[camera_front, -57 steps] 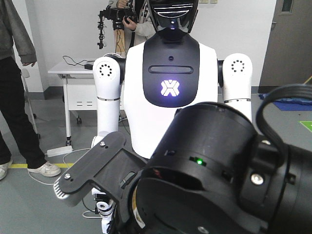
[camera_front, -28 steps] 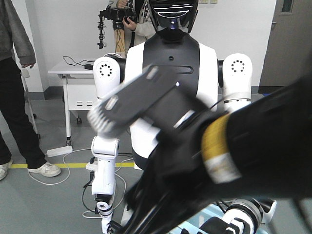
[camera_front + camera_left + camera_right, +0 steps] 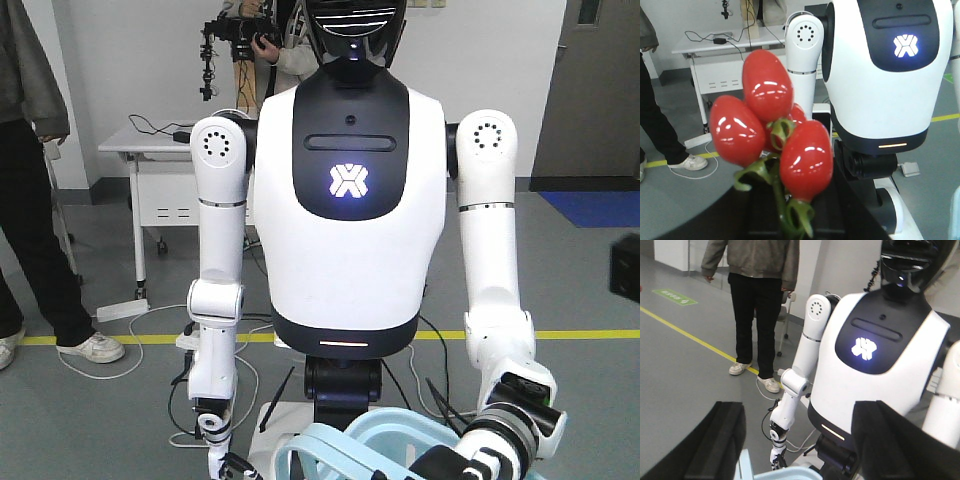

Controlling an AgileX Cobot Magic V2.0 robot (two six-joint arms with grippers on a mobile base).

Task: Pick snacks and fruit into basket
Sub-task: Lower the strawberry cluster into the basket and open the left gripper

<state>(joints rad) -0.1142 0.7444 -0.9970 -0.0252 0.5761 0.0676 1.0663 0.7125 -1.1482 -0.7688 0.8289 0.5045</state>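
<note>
Left hand (image 3: 790,220) clamped on the green stem of a cluster of glossy red tomatoes (image 3: 772,127), fruit standing up just above the fingers. Right hand (image 3: 795,445) spread wide, empty, dark fingers (image 3: 715,440) apart. Just below it, rim of the light blue basket (image 3: 785,473). Beyond both hands, a white humanoid robot (image 3: 350,200).

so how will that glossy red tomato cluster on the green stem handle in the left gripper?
The glossy red tomato cluster looks like smooth hard plastic with bright highlights, so probably slippery. The fruits splay off a thin green stem, so the cluster may pivot or swing. Likely light for its size if hollow; the grip itself isn't visible.
</note>
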